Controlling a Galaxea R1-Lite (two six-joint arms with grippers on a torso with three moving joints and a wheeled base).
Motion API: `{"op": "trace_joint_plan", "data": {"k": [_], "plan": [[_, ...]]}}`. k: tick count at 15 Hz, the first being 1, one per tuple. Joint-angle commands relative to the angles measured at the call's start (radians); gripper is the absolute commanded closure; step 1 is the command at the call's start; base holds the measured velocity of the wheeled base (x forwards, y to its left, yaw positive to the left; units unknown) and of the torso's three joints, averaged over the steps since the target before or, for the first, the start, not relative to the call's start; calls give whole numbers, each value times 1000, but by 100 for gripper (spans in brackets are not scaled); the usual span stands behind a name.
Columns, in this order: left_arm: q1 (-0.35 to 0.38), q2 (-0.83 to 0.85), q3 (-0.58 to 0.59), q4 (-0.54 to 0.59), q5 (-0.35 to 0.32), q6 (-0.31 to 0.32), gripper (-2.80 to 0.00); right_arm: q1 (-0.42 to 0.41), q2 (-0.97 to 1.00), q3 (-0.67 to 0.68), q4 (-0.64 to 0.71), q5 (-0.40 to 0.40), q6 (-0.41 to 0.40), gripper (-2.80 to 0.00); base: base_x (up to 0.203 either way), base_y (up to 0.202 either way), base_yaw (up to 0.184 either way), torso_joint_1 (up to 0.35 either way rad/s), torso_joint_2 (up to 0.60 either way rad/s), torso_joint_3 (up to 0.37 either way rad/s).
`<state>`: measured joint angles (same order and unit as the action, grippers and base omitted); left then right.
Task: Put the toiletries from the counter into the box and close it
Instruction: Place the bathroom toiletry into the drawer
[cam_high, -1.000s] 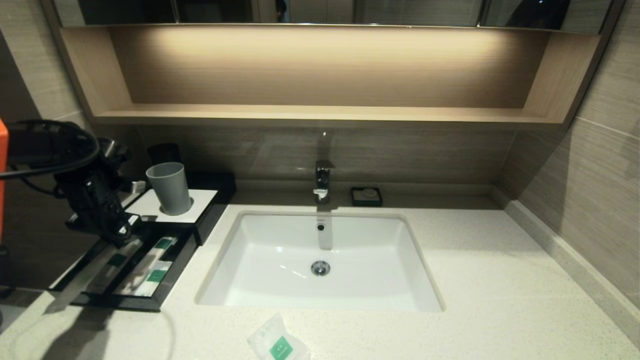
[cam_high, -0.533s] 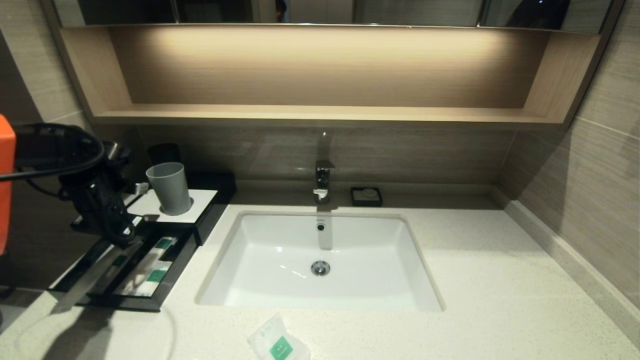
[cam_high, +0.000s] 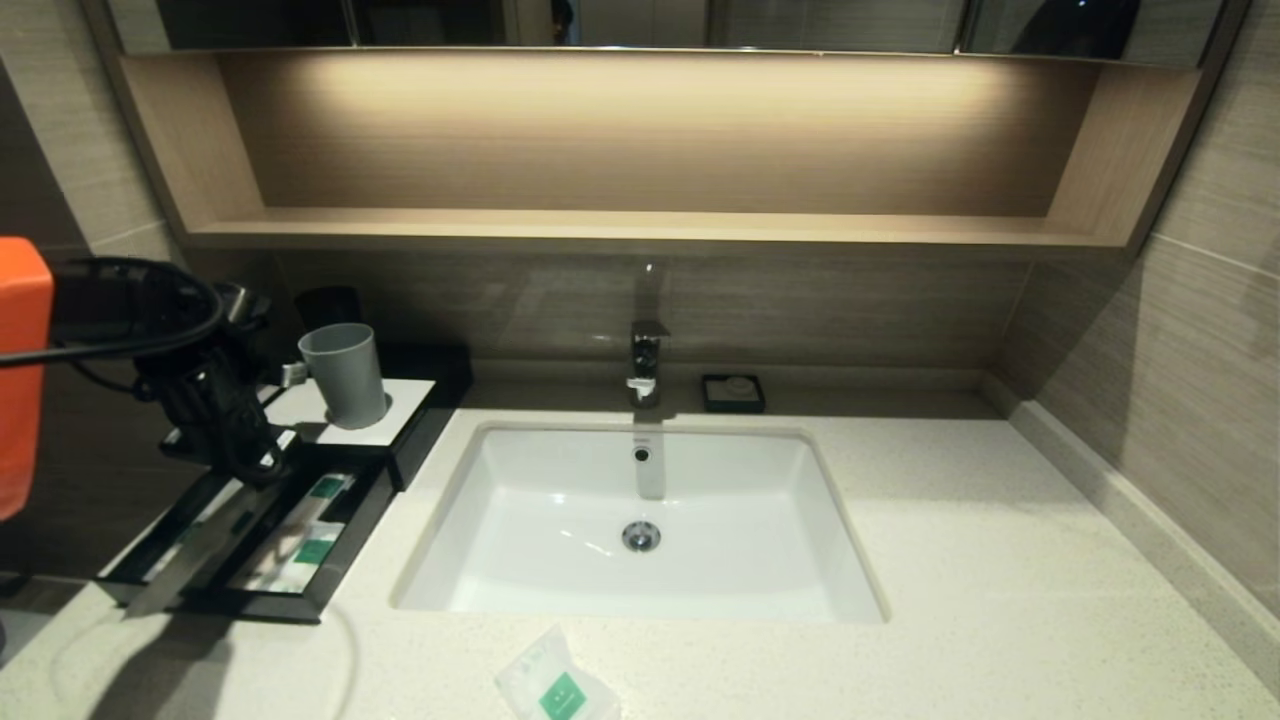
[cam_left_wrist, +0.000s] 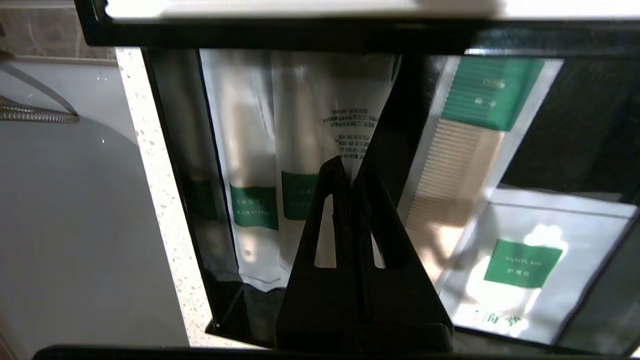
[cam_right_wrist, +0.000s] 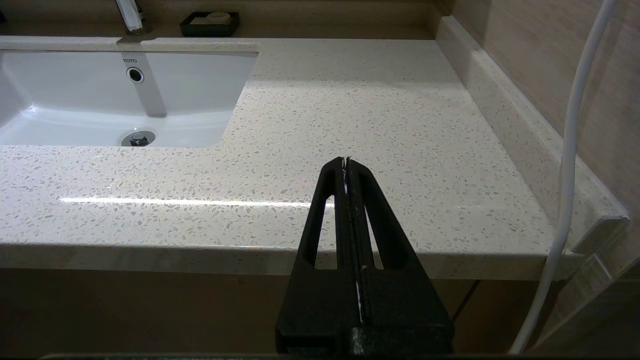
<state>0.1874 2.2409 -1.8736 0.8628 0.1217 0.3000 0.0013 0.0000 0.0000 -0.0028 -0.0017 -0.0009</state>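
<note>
Shifted: left claw (cam_left_wrist: 350, 167) toward cup (cam_high: 345, 373) | pinched closed on a wrapped packet | below it, open box (cam_high: 250, 545) holds sticks (cam_left_wrist: 280, 165); sachet (cam_high: 555, 685) awaits.

A lit wooden shelf (cam_high: 640, 228) spans the tiled wall (cam_high: 1210, 200).

sachets: 2 (cam_high: 553, 685) (cam_left_wrist: 520, 262) | wrapped sticks: 2 (cam_left_wrist: 252, 165) | comb: 1 (cam_left_wrist: 462, 150) | cup: 1 (cam_high: 345, 375) | box: 1 (cam_high: 405, 455) | soap dish: 1 (cam_high: 733, 393)
</note>
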Motion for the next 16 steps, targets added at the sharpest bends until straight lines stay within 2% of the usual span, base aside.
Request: {"op": "trace_joint_plan", "data": {"k": [1, 16], "plan": [[1, 5, 1, -1, 1, 2, 0, 0, -2, 2, 0, 0, -1, 0, 0, 0, 0, 0, 0, 0], [0, 30, 2, -56, 1, 10, 0, 0, -2, 2, 0, 0, -1, 0, 0, 0, 0, 0, 0, 0]]}}
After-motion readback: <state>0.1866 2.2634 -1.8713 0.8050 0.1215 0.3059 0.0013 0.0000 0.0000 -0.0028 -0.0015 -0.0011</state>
